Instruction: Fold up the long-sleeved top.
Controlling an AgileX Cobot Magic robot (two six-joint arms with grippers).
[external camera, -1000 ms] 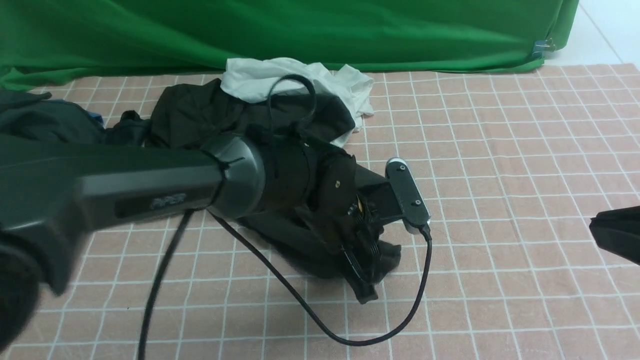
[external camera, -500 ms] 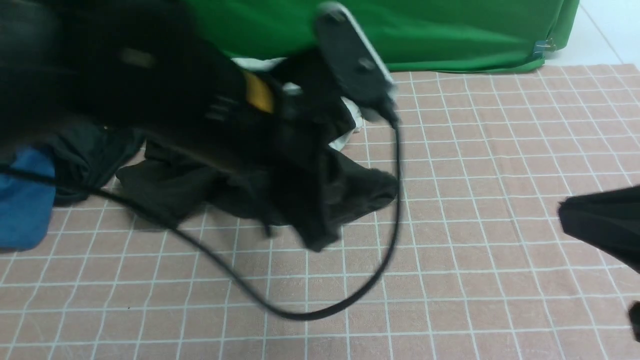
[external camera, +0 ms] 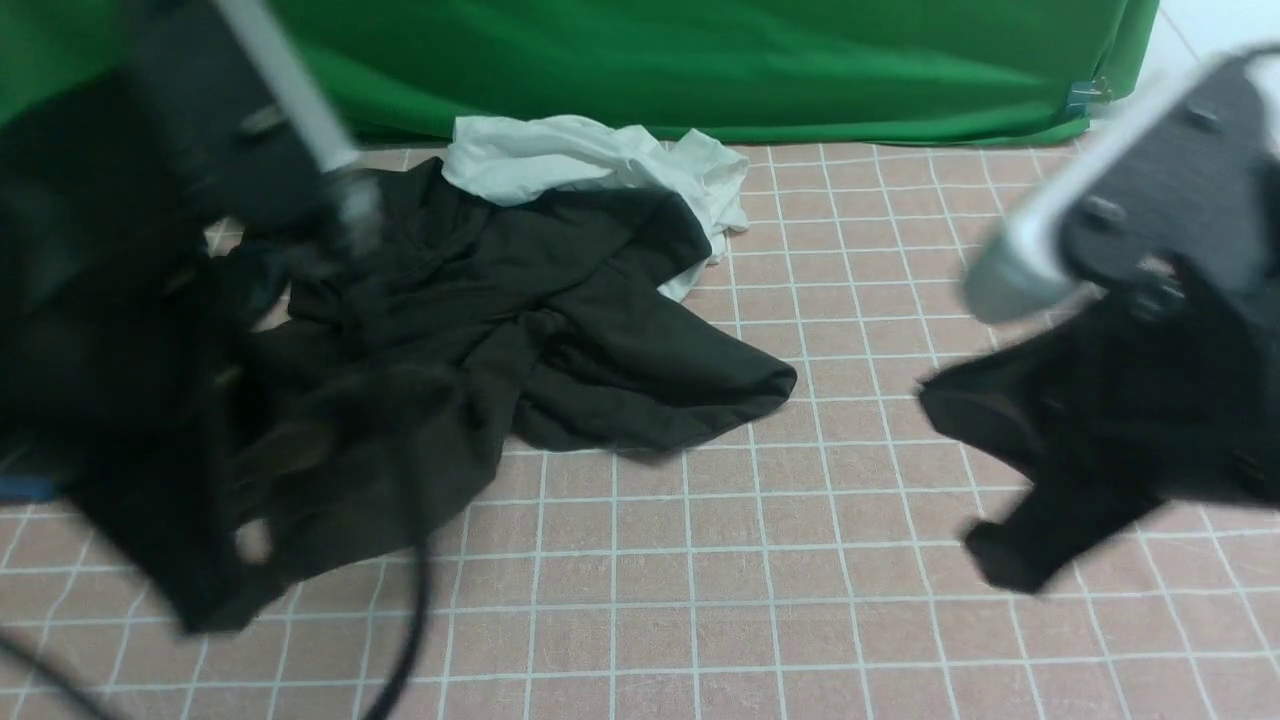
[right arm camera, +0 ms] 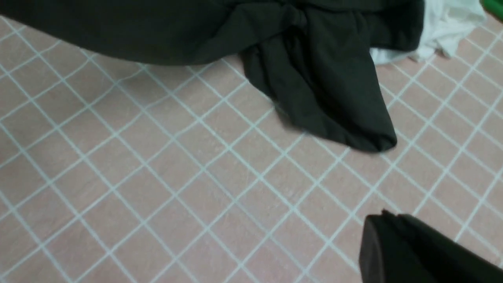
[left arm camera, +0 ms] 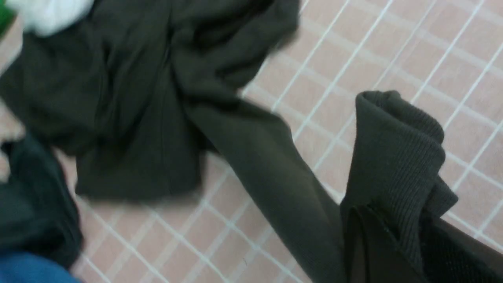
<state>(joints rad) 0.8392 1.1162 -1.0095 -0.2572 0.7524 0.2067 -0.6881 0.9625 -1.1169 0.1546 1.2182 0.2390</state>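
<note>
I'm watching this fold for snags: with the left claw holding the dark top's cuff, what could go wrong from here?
1. The left claw pinches only the ribbed cuff of the long-sleeved top; a pull may stretch the sleeve or slip off rather than spread the bunched body.
2. The top overlaps the white garment, which might drag along.
3. The left arm's cable hangs close by the fabric and could catch it.

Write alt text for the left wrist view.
The left pincer is shut on the ribbed cuff of the long-sleeved top, whose sleeve runs back to its crumpled body on a pink checked cloth. A white garment, a dark garment and blue fabric sit at the edges.
</note>
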